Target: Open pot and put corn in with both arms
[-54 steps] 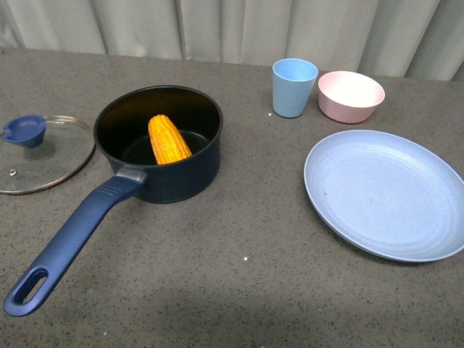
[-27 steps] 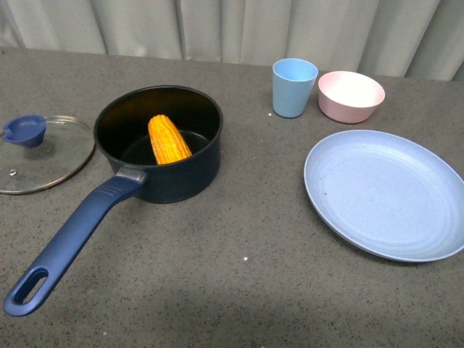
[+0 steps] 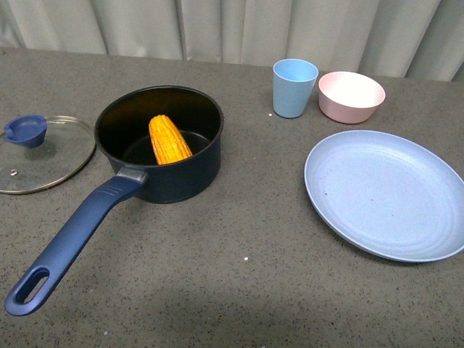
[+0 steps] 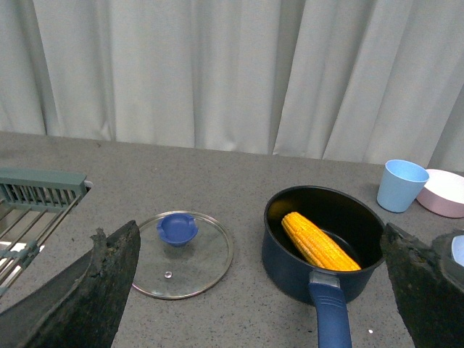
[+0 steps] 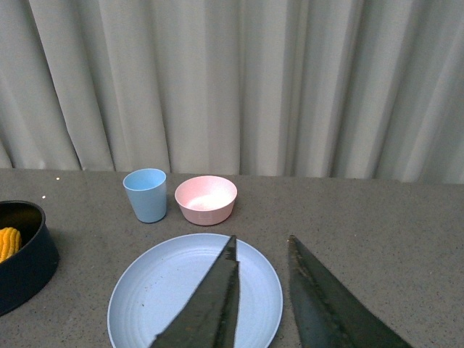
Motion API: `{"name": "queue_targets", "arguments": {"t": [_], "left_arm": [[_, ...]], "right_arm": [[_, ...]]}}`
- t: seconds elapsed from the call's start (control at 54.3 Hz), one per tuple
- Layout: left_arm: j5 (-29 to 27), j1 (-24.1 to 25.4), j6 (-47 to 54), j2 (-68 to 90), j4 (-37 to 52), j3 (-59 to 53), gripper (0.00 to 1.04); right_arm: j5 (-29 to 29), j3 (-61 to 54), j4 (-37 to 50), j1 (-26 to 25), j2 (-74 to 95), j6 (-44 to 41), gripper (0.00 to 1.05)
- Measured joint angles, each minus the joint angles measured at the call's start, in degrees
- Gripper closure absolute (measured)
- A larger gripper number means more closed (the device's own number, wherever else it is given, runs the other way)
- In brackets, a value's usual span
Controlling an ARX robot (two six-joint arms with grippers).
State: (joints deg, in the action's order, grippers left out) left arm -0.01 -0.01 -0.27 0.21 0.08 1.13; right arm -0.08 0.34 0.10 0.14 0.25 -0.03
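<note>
The yellow-orange corn cob [image 3: 169, 140] lies inside the dark navy-blue round pot [image 3: 161, 142], leaning against the black inner wall with one end down on the bottom. In the front view neither arm shows, so the corn is well apart from both tools. The long blue handle [image 3: 74, 242] of the pot points toward 7 o'clock and ends in a loop hole.

The pot is open. Its round glass lid [image 3: 40, 154] with the blue knob [image 3: 25, 130] lies flat on the grey table [image 3: 239, 275] just beside the pot, at 9 o'clock from it. At 1 o'clock from the pot stands a light blue cup [image 3: 293, 88], upright, and just beside it a pink bowl [image 3: 351, 96]; I see nothing in either of them. The wide pale blue plate [image 3: 384, 193] at 3 o'clock from the pot carries nothing.

In the left wrist view the left tool [image 4: 264, 290] stands wide apart, one black finger at each edge of the picture, grasping nothing; the pot with the corn and the lid show between the fingers but far off. A grey-green rack [image 4: 32, 199] shows at the edge of the table. In the right wrist view the right tool [image 5: 261, 297] has its fingers apart with a narrow gap, released, touching nothing, short of the plate.
</note>
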Motion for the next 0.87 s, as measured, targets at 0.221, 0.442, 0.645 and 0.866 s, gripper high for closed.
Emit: {"name": "queue_targets", "arguments": {"t": [0.221,0.442,0.645,0.866], "left_arm": [[0.0,0.0,0.0,0.0,0.0,0.0,0.06],[0.0,0.0,0.0,0.0,0.0,0.0,0.06],[0.0,0.0,0.0,0.0,0.0,0.0,0.06],[0.0,0.0,0.0,0.0,0.0,0.0,0.06]], "right_arm": [[0.0,0.0,0.0,0.0,0.0,0.0,0.47],[0.0,0.0,0.0,0.0,0.0,0.1,0.07],[0.0,0.0,0.0,0.0,0.0,0.0,0.09],[0.0,0.0,0.0,0.0,0.0,0.0,0.09]]}}
